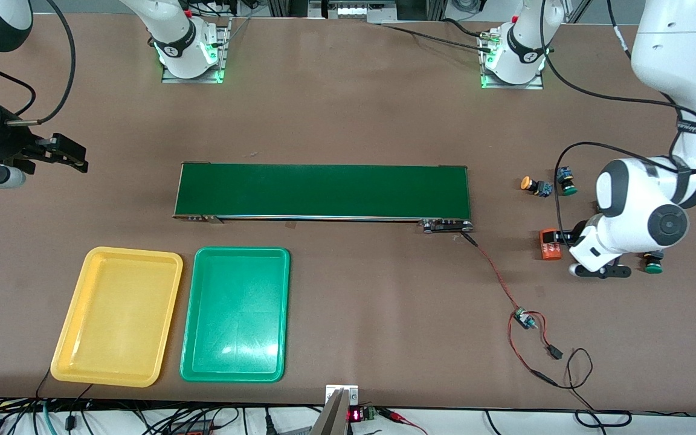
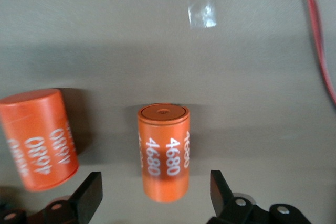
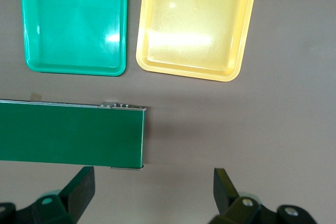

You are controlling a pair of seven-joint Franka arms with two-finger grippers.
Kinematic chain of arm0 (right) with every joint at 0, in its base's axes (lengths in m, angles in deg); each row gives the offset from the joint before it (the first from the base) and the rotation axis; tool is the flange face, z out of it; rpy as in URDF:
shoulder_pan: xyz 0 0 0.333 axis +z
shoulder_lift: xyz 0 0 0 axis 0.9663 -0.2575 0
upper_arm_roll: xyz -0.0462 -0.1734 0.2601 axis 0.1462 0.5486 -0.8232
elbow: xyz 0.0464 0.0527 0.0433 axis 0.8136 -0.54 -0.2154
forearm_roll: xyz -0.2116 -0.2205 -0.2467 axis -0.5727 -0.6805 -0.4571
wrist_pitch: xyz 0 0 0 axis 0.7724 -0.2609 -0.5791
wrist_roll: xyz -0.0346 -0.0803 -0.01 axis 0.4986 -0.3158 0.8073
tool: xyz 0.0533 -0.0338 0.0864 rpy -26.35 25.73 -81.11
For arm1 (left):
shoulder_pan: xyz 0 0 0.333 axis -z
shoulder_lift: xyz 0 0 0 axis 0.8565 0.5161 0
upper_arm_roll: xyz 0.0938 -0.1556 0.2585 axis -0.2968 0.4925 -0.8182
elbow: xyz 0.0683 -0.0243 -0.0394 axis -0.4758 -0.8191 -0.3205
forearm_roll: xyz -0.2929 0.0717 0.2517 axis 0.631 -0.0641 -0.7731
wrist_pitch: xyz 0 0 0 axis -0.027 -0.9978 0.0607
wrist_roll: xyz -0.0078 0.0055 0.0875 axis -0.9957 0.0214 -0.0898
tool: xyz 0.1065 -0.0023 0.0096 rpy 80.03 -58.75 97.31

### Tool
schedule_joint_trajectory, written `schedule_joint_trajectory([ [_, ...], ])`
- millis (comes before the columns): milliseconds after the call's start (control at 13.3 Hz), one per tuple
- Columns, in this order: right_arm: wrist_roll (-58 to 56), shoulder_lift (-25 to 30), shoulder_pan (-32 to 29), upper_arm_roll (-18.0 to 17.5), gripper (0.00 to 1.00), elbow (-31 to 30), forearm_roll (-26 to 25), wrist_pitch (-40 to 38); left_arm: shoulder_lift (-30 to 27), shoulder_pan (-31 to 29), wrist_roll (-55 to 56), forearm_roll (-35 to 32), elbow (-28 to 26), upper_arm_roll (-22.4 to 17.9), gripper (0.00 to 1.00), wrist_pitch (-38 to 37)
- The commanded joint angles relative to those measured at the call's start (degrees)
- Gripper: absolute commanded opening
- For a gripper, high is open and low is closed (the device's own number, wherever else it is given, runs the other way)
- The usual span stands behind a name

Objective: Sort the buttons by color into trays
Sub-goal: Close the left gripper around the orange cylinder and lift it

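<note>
L gripper (image 2: 155,195) sat low at the left arm's end of the table, jaws wide astride an orange "4680" cylinder (image 2: 164,150) — not clamped. Three buttons showed nearby: yellow-capped button (image 1: 534,186), green-capped button (image 1: 565,182), another green one (image 1: 654,263). R gripper (image 3: 152,192) waited, jaws wide, over the conveyor belt (image 1: 322,191) end. Yellow tray (image 1: 117,315) & green tray (image 1: 236,314) lay side by side — nearer the camera.

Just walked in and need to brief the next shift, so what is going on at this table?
Button sorting has barely begun. The yellow tray and green tray hold nothing. The buttons sit on the table at the left arm's end. The left gripper is low there, jaws apart, straddling a sideways-lying orange cylinder printed 4680, not a button; a second cylinder lies beside it. The right gripper waits open, over the right arm's end of the conveyor belt.
</note>
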Motion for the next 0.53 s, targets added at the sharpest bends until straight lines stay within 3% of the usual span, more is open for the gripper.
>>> schedule_joint_trajectory([
  [0, 0.63, -0.25, 0.33, 0.17, 1.00, 0.83, -0.12, -0.77, 1.43, -0.45, -1.82, -0.46, -0.88, 0.18, 0.84, 2.03],
  [150, 0.71, -0.25, 0.33, 0.17, 1.00, 0.83, -0.12, -0.77, 1.44, -0.10, -2.51, -0.38, -0.79, 0.27, 0.43, 0.73],
  [301, 0.63, -0.25, 0.24, 0.17, 1.00, 0.83, -0.03, -0.77, 1.26, -0.19, -2.78, -0.46, -0.35, 0.62, 0.25, -0.42],
  [451, 0.63, -0.25, 0.24, 0.17, 1.00, 0.83, -0.03, -0.77, 0.65, -0.01, -2.78, -0.46, 0.18, 0.80, 0.21, -2.00],
])
